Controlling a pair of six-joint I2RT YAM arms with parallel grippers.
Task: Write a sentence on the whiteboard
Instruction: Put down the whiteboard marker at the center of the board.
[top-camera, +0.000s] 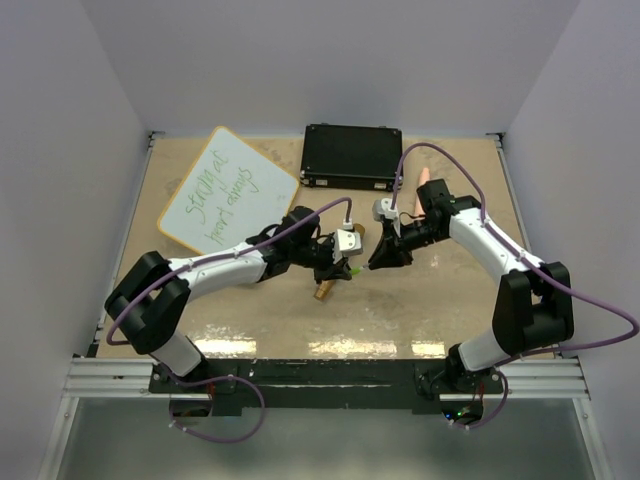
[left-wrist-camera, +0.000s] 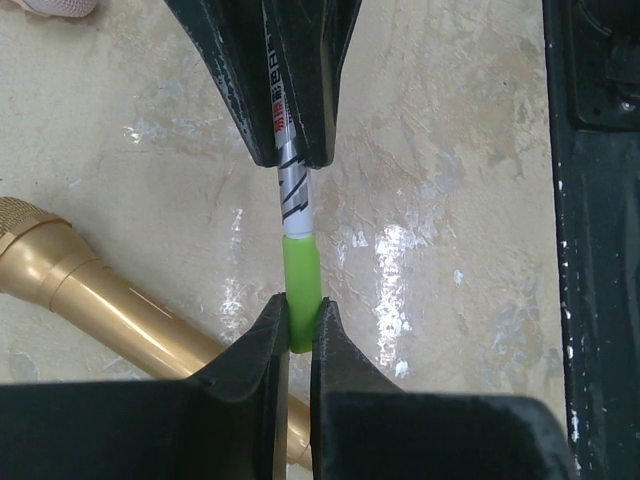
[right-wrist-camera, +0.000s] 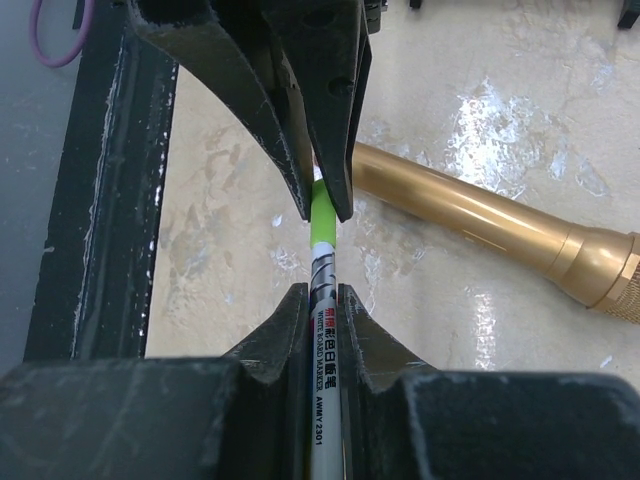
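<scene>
The whiteboard (top-camera: 229, 191) lies tilted at the back left of the table, with the green sentence (top-camera: 222, 200) on it in two lines. Both grippers meet at the table's middle on one whiteboard marker. My left gripper (top-camera: 346, 269) is shut on the marker's green cap (left-wrist-camera: 302, 290). My right gripper (top-camera: 376, 262) is shut on the marker's white barrel (right-wrist-camera: 326, 340). The cap sits on the barrel's end; both also show in the other wrist view, the barrel (left-wrist-camera: 290, 180) and the cap (right-wrist-camera: 321, 225).
A black rectangular case (top-camera: 352, 155) lies at the back centre. A gold cylinder (top-camera: 324, 291) lies on the table under the grippers, also seen in both wrist views (left-wrist-camera: 90, 300) (right-wrist-camera: 490, 225). A pink object (top-camera: 422, 190) lies behind the right arm.
</scene>
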